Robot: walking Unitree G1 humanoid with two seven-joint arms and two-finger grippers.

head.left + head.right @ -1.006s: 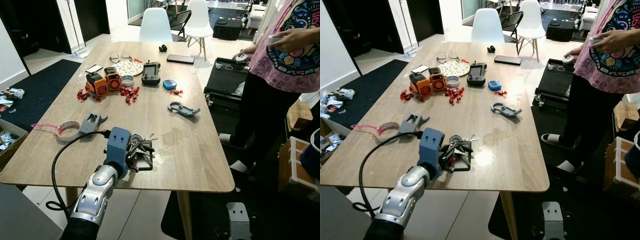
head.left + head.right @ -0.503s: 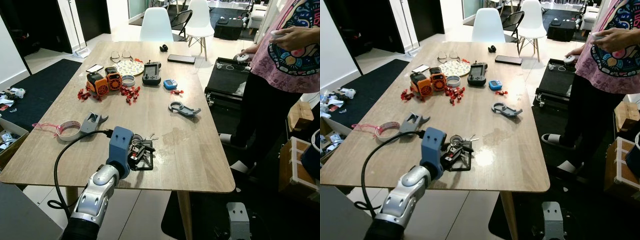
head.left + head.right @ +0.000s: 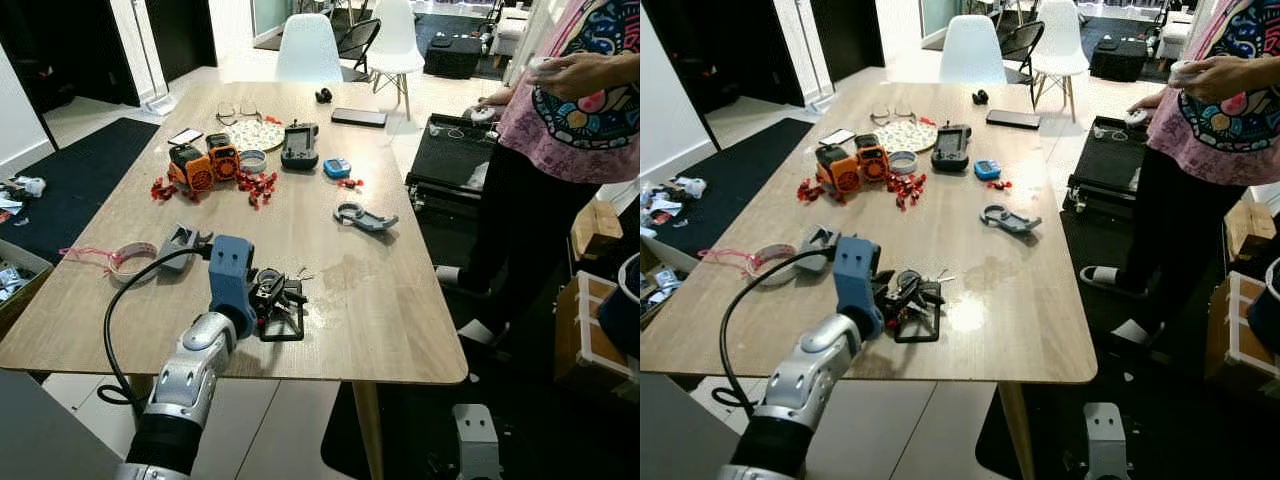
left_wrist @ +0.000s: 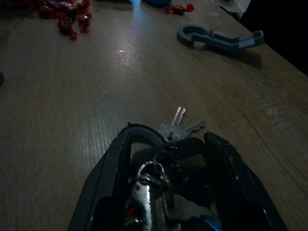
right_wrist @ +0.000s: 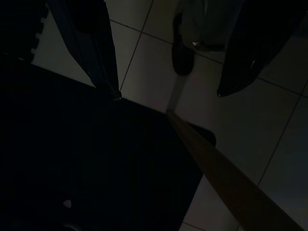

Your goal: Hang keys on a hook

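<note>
At the lower left of the head views, the left gripper (image 3: 281, 309) sits low on the table (image 3: 400, 310) with its black fingers (image 4: 113, 163) spread to either side of the keys (image 4: 166, 185), not yet pinching them. Compared with a second ago the wrist has turned and drawn back a little from the bunch, but the grasp looks close. The grey hook (image 3: 364, 217) lies well apart, mid-frame. The right gripper (image 5: 166, 72) hangs parted over floor tiles.
</note>
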